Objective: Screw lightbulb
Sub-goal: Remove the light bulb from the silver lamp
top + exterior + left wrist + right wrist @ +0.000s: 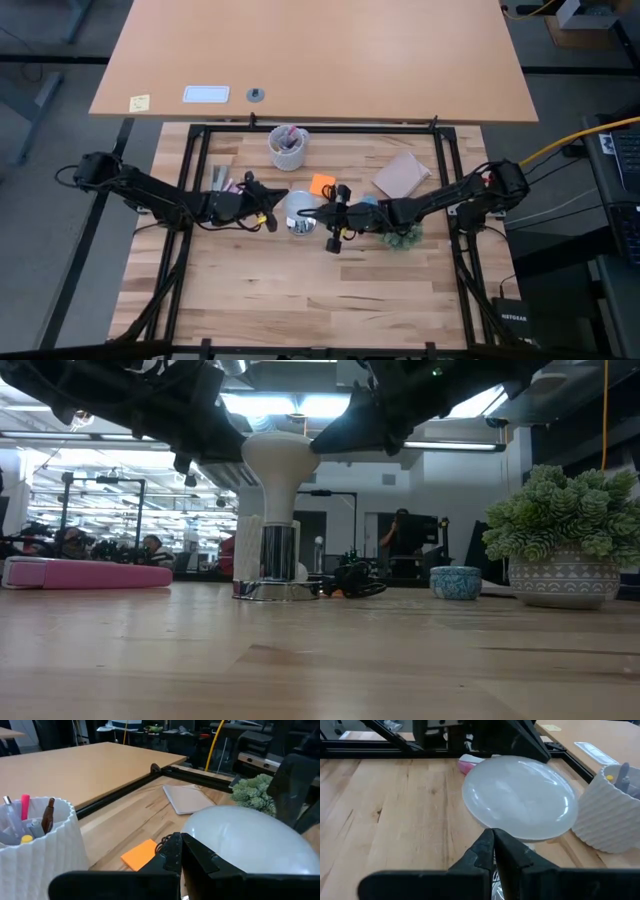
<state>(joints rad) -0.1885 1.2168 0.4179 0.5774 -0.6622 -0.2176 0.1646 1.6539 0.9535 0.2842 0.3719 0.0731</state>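
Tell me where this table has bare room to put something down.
The whole near half of the wood table, below both arms, is bare. There is a smaller free patch between the pen cup and the notebook. The middle is crowded: bulb on its socket, both pincers, sticky note, plant.

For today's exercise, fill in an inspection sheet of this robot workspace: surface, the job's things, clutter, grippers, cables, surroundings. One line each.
Surface: light wooden table inside a black frame.
Job's things: white lightbulb stands upright, base down in the shiny silver socket.
Clutter: ribbed cup of pens, orange sticky note, tan pad, potted succulent, small blue bowl, pink case.
Grippers: left gripper and right gripper both shut, each beside the bulb's dome, on opposite sides.
Cables: black cord by the socket; yellow cable off the table's right.
Surroundings: a second desk beyond; people in the room behind.
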